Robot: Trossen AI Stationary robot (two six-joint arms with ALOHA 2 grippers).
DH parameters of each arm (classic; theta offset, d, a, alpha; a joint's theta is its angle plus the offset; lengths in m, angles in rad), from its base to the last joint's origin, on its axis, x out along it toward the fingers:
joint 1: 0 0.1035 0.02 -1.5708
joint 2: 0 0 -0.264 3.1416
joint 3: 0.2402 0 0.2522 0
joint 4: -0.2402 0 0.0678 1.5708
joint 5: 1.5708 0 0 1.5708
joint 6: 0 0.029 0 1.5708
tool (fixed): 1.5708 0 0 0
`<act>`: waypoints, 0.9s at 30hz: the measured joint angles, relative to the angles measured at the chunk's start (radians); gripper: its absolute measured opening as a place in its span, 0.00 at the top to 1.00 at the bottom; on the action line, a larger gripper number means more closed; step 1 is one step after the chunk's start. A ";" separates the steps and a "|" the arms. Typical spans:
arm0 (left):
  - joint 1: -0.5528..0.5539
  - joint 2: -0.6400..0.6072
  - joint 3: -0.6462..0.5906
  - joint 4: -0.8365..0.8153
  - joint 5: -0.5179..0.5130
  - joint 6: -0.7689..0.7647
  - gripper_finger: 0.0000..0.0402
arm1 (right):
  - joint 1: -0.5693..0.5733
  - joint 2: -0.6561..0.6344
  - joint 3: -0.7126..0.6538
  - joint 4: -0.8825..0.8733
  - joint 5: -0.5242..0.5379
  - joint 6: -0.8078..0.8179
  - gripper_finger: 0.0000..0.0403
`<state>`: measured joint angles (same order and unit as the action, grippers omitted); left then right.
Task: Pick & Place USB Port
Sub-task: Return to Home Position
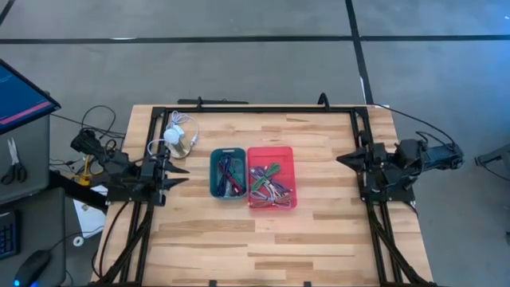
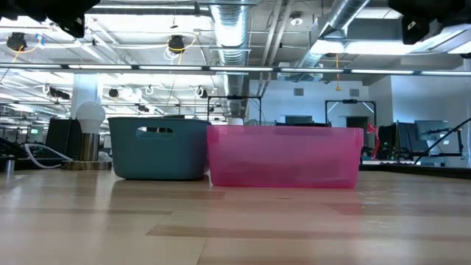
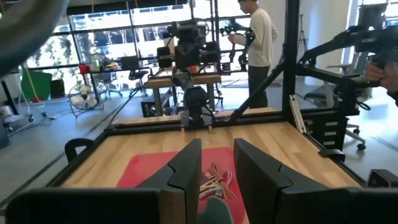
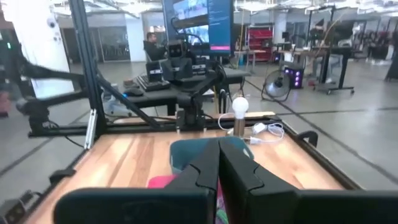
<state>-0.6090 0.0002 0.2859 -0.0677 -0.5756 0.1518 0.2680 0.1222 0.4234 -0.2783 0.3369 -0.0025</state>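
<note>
While both arms sit at opposite desk (image 1: 319,231) edges: left pincer (image 1: 187,174) spread, empty, aimed at blue bin (image 1: 227,174); right pincer (image 4: 219,149) pressed together, empty, well apart from red bin (image 1: 288,159). Overhead view alone shows cables (image 1: 268,185) heaped in both bins. Desk-level view gives only bin walls, touching side by side. Left wrist view adds person (image 3: 260,37) standing beyond desk. Bulb (image 1: 173,137) near blue bin.
</note>
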 joint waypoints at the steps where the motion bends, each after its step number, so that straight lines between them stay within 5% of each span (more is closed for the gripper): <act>1: 0.000 0.000 0.000 0.000 0.000 -0.003 0.77 | 0.000 0.000 0.011 -0.014 0.000 0.017 0.99; 10: 0.000 0.000 0.000 -0.006 -0.024 0.002 0.77 | 0.000 -0.119 0.060 -0.071 -0.013 0.047 0.99; 27: 0.000 0.000 -0.053 -0.007 -0.023 -0.026 0.77 | 0.000 -0.118 0.040 -0.103 -0.048 0.019 0.99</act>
<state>-0.6090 0.0004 0.2329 -0.0750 -0.5987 0.1259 0.2680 0.0044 0.4637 -0.3817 0.2893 0.0165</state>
